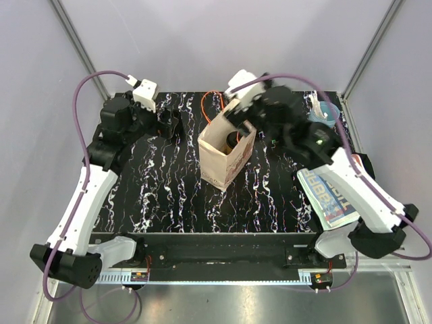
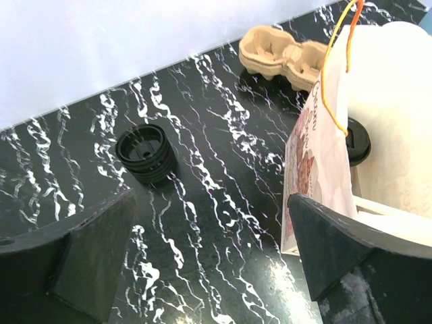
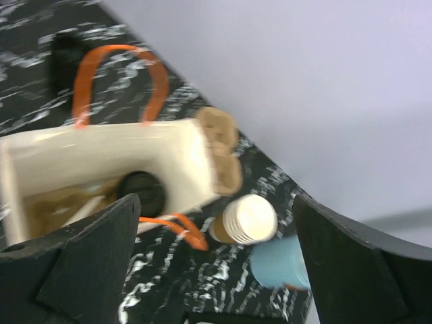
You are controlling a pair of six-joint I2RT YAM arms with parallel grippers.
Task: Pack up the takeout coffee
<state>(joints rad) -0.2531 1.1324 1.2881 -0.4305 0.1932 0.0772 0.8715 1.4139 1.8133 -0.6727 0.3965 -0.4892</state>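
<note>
The takeout coffee (image 1: pixel 233 140) stands inside the pale paper bag (image 1: pixel 217 164) with orange handles at mid-table. Only its round black lid (image 3: pixel 140 192) shows down in the bag; that lid also peeks out at the bag's mouth (image 2: pixel 358 140). My right gripper (image 1: pixel 239 123) hangs over the bag's far rim, open, with nothing between its fingers (image 3: pixel 81 263). My left gripper (image 1: pixel 169 125) hovers open and empty over the table left of the bag (image 2: pixel 317 155), its fingers (image 2: pixel 88 250) wide apart.
A stack of black lids (image 2: pixel 145 154) sits just ahead of the left gripper. A tan pulp cup carrier (image 2: pixel 283 57) lies behind the bag. Nested tan cups (image 3: pixel 246 219) and a light blue cup (image 3: pixel 280 263) lie at the back right. A blue-and-white printed pack (image 1: pixel 327 196) lies at the right edge.
</note>
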